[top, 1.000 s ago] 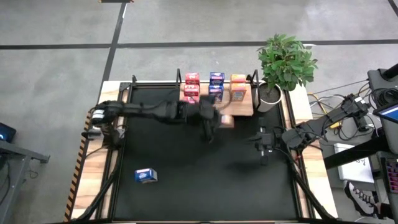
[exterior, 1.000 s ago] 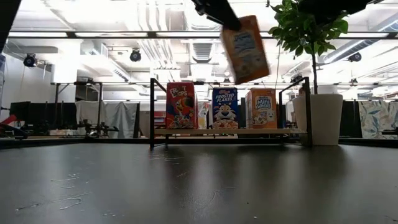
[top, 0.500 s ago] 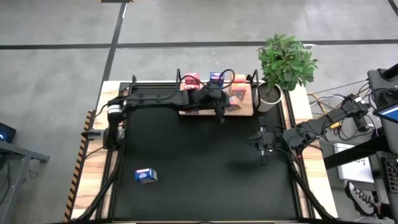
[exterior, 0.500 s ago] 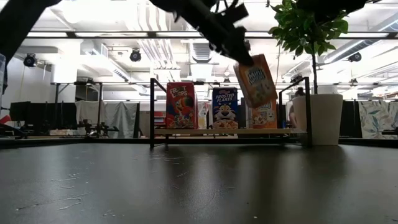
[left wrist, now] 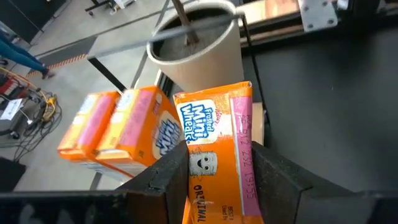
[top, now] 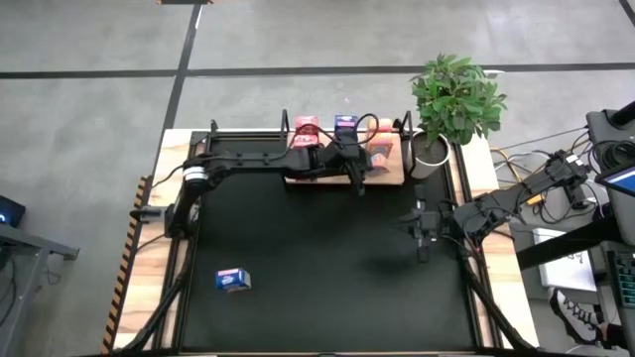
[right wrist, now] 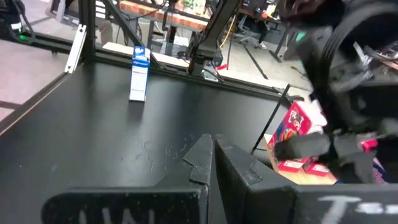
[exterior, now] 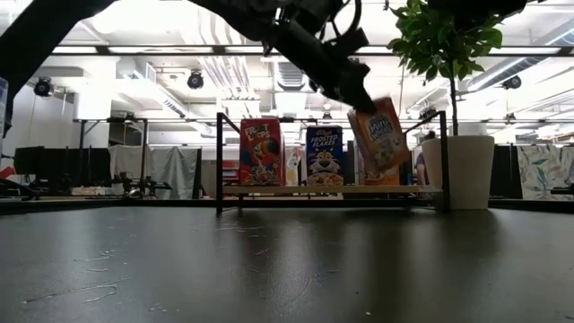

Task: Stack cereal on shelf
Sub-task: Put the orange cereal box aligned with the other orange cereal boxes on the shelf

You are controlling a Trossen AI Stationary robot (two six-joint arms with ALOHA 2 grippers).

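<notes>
My left gripper point(top: 361, 169) reaches over the shelf point(top: 389, 177) at the table's far edge. It is shut on an orange cereal box point(exterior: 381, 135). Red point(exterior: 260, 152) and blue point(exterior: 325, 154) cereal boxes stand on the shelf board point(exterior: 332, 189). More orange boxes point(left wrist: 118, 130) stand beside and behind the held one. A blue box point(top: 232, 280) lies on the table near the left front. My right gripper point(top: 422, 236) waits shut at the table's right, clear of everything. My left gripper pinches the orange box between its two fingers point(left wrist: 171, 180), one on each side of it, at the box's upper end point(exterior: 366, 109). The fingers come slanting down from the table's left. The box hangs tilted below them, its lower end just above the shelf board.
A potted plant point(top: 454, 99) in a white pot point(exterior: 466, 170) stands right of the shelf, close to the held box. The shelf's black frame posts point(exterior: 219, 161) rise at its ends. The dark tabletop point(top: 317, 268) lies bare in front of the shelf.
My left gripper has carried the orange box toward the table's far edge and a little to the right, and downward. The box has come from high above the table to just over the shelf's right part, still tilted. The right arm kept still.
</notes>
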